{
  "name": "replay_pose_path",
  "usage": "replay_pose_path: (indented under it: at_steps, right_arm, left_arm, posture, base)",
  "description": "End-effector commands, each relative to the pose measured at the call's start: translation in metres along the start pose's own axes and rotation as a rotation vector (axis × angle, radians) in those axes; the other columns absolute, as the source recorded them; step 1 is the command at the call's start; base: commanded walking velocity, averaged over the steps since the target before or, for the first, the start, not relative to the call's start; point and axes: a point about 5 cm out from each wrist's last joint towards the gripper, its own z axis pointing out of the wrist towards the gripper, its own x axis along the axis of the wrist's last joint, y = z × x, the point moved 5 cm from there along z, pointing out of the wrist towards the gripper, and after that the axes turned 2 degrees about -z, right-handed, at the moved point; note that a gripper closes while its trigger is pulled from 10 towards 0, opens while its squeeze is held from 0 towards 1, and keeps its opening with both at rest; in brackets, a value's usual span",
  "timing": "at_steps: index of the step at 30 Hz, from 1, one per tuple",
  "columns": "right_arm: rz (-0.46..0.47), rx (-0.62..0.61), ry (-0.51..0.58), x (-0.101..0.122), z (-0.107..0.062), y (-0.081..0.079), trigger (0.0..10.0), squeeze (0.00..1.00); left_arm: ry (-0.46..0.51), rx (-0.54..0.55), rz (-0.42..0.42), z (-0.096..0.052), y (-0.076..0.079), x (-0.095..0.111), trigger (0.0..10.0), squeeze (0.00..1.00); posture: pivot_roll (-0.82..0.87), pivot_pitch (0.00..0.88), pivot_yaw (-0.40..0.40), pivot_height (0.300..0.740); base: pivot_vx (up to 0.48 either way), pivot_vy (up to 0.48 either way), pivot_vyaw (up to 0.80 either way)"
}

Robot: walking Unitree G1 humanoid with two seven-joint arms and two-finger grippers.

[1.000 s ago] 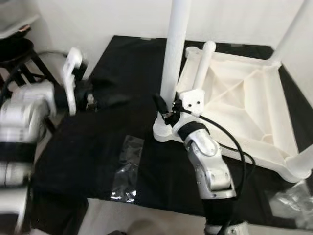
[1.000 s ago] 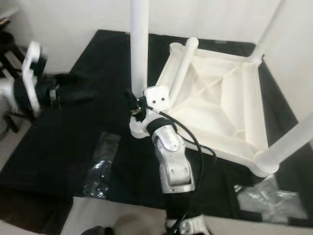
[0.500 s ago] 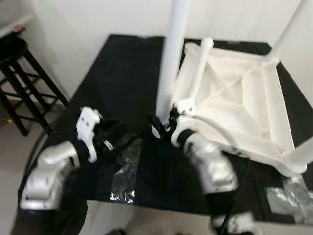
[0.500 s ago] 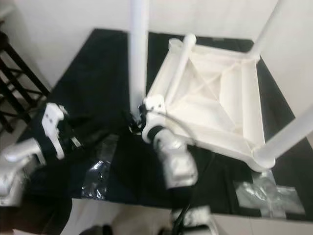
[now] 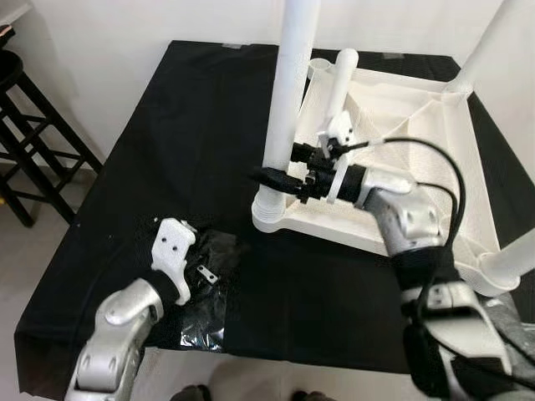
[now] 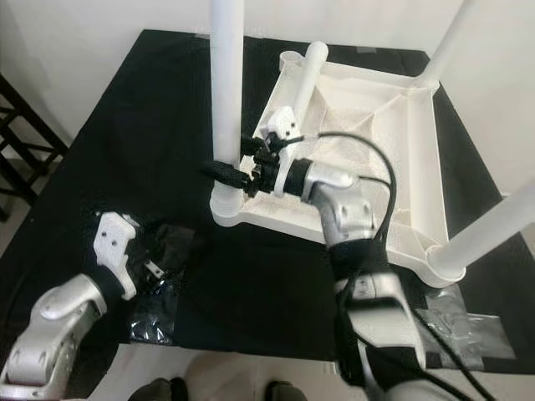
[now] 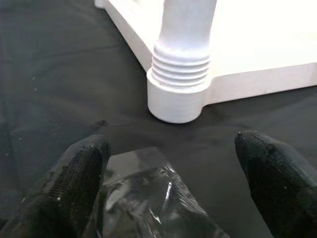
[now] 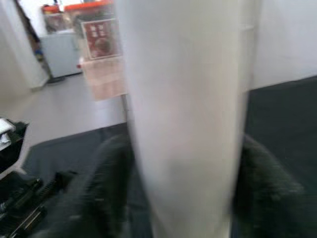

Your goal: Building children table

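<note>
Right wrist view has the right gripper (image 8: 185,198) with jaws clamped around the near-left table leg (image 5: 288,92) of the upturned white table (image 5: 401,159). Left gripper (image 7: 173,183), jaws apart, hovers over a plastic bag (image 5: 205,288) on the black desk (image 5: 184,125).

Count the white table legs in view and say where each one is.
4. One upright leg at the tabletop's near-left corner, one at the far-right, one at the near-right, and a loose leg lying inside the upturned tabletop.

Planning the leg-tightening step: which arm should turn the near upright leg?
Right, likely. The right gripper already has its fingers on either side of the upright leg just above its socket. The left gripper is low, open over the plastic bag.
</note>
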Motion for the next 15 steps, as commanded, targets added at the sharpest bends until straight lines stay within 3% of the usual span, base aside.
replay_pose_path:
  at_steps: [1,4,9,10,11,12,14,15]
  right_arm:
    - [0.019,0.044,0.003,-0.005,0.000,-0.005,0.0,0.00]
    - [0.059,0.083,-0.007,-0.011,-0.002,-0.003,0.0,0.00]
    - [0.065,0.091,-0.028,-0.019,-0.006,-0.003,0.0,0.00]
    - [0.045,0.085,-0.059,-0.029,-0.009,-0.005,0.0,0.00]
    - [0.045,0.085,-0.059,-0.029,-0.009,-0.005,0.0,0.00]
    - [0.033,0.036,-0.087,-0.040,-0.014,-0.005,0.0,0.00]
    - [0.027,-0.007,-0.106,-0.049,-0.017,-0.006,0.0,0.00]
    - [0.030,-0.118,-0.154,-0.065,-0.020,-0.005,0.0,0.00]
  left_arm:
    - [0.002,0.011,0.017,-0.002,0.001,0.000,10.0,0.00]
    - [-0.005,0.023,0.027,-0.009,0.013,-0.004,10.0,0.00]
    - [-0.004,0.021,0.026,-0.013,0.019,-0.005,10.0,0.00]
    - [-0.002,0.008,0.017,-0.014,0.023,-0.005,7.5,0.00]
    - [-0.002,0.008,0.017,-0.014,0.023,-0.005,7.5,0.00]
    - [-0.005,-0.026,0.004,-0.016,0.030,-0.005,0.0,0.00]
    - [-0.007,-0.052,0.002,-0.017,0.036,-0.005,0.0,0.00]
    - [-0.017,-0.082,0.001,-0.019,0.042,-0.006,0.0,0.00]
  posture:
    - [0.10,0.146,-0.073,0.740]
    - [0.11,0.140,-0.077,0.740]
    - [0.11,0.136,-0.078,0.740]
    - [0.10,0.134,-0.085,0.740]
    - [0.10,0.134,-0.085,0.740]
    - [0.09,0.134,-0.092,0.740]
    - [0.09,0.135,-0.092,0.740]
    - [0.09,0.134,-0.096,0.740]
  base:
    - [0.000,0.000,0.00]
    - [0.000,0.000,0.00]
    - [0.000,0.000,0.00]
    - [0.000,0.000,0.00]
    - [0.000,0.000,0.00]
    - [0.000,0.000,0.00]
    - [0.000,0.000,0.00]
    - [0.000,0.000,0.00]
